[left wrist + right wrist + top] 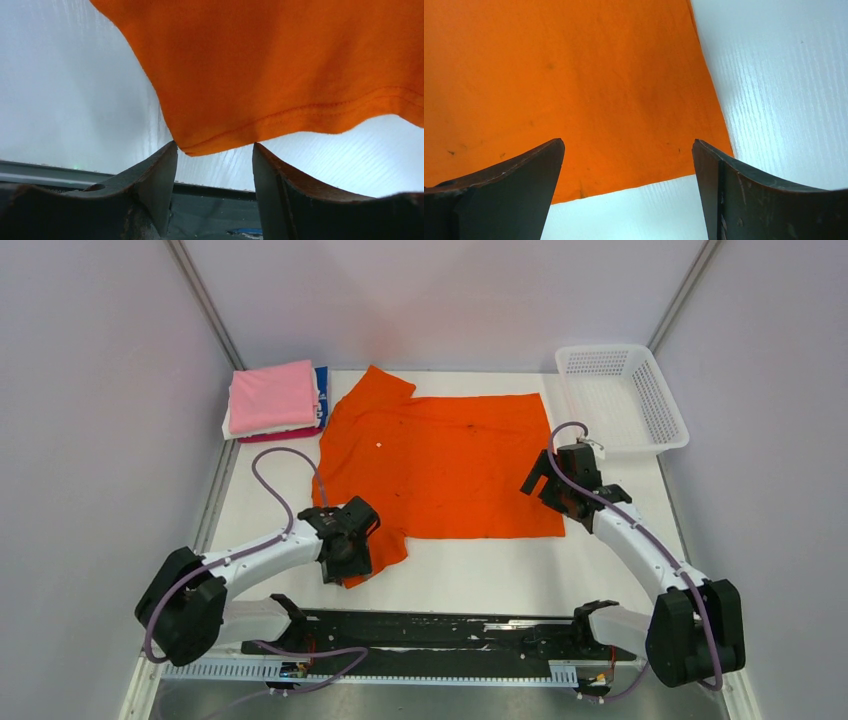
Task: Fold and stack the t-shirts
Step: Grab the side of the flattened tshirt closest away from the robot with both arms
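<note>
My left claw (215, 152) sits at the near-left sleeve (388, 546) of the orange t-shirt (440, 455), low over the worktop (480, 570). Its jaws stand partly apart, narrower than the other claw's. In my left wrist view the stitched hem of that sleeve hangs down to the tips. It reaches the tip of the left-hand finger (160, 175), and a gap still shows on the other side. I cannot tell whether the cloth is truly pinched; nothing looks clamped.

My right claw (628, 141) is spread wide and holds nothing. It hovers over the near-right corner of the orange shirt. In its wrist view the shirt's bottom corner lies behind the right-hand finger, with bare white worktop beyond the cloth's edge on the right and below.

The orange shirt lies spread flat across the middle of the worktop, reaching toward the far edge. Its collar end points to the left and its straight hem to the right. Tiny dark specks dot the fabric. The far-left sleeve is rumpled near the far edge.

In the far-left corner sits a stack of folded shirts, touching the orange one or just beside it. The pink t-shirt (272, 395) is on top, a white one (228, 427) under it, a blue one (321, 388) showing at the side, and a red one (280, 436) at the bottom.

A white mesh basket (668, 408) stands in the far-right corner, apart from the orange shirt.
</note>
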You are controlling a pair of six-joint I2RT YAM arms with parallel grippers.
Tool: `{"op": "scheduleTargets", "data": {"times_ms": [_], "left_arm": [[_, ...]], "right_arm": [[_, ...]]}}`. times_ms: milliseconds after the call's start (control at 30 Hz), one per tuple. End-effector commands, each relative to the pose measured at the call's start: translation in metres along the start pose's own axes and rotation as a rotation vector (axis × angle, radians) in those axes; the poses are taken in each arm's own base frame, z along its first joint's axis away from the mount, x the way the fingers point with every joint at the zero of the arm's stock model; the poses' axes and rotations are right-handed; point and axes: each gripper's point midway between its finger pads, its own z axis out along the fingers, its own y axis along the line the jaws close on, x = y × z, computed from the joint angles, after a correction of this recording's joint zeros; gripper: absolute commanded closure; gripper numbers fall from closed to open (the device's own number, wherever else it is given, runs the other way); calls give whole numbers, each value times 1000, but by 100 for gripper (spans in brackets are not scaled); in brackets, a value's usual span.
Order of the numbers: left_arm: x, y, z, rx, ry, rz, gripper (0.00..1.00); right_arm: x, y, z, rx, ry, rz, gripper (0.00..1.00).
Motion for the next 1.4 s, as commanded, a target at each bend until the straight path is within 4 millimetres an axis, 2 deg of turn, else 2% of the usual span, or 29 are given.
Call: {"op": "scheduleTargets", "data": {"times_ms": [0,167,333,467,533,667,800,967,1067,1367], "left_arm": [[1,-7,16,6,5,-41,39],[10,-5,32,-27,54,-47,54],[12,-4,35,-43,68,-51,82],[13,-4,30,-54,84,-48,96],[15,-3,26,-57,99,-43,100],[19,0,12,-60,112,-39,100],[25,4,-1,-48,120,-45,100],[28,7,-7,-24,115,-52,100],[27,4,-8,1,107,-51,100],[23,-1,-11,34,90,-39,100]], "right_arm": [[-10,6,3,-24,-34,1,0],[-9,5,6,-16,-29,-1,0],[-7,1,4,-6,-31,22,0],[-4,-13,-2,35,-26,77,0],[0,-26,-5,76,-11,124,0],[17,-57,-5,150,43,227,0],[41,-67,0,154,123,271,3],[59,-71,7,167,185,273,17],[62,-75,12,183,191,272,28],[65,-82,23,211,188,255,53]]}}
